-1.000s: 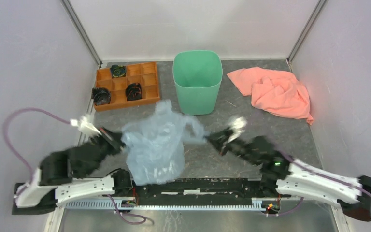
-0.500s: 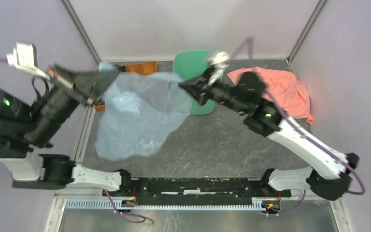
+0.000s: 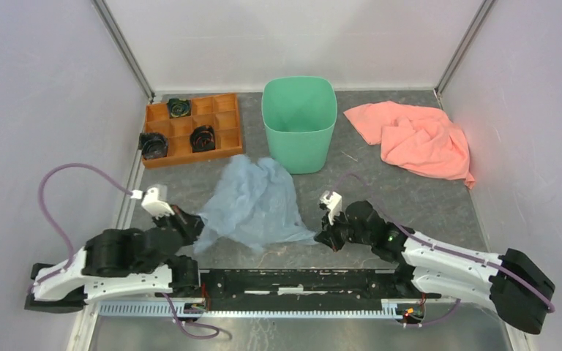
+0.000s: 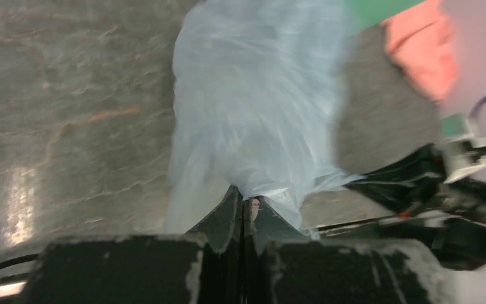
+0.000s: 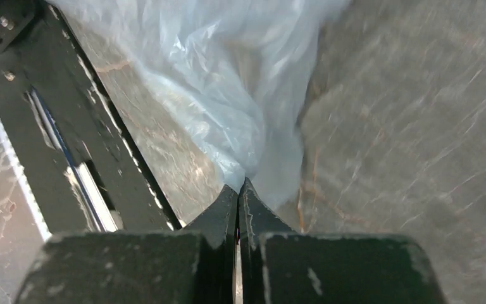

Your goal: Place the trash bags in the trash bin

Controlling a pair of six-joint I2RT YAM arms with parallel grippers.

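My left gripper (image 3: 192,227) and right gripper (image 3: 325,238) are both pinched on the trash bag (image 3: 256,205) — it's held up over the table (image 3: 380,197) just short of the bin (image 3: 298,135); nothing's in yet — drop into the bin still left

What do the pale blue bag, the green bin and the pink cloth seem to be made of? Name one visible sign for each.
bag: probably thin plastic film; translucent, finely crinkled, with glossy highlights.
bin: likely moulded plastic; smooth, even mint walls with a dull sheen.
cloth: woven or knitted fabric, matte; it lies in soft, loose folds.
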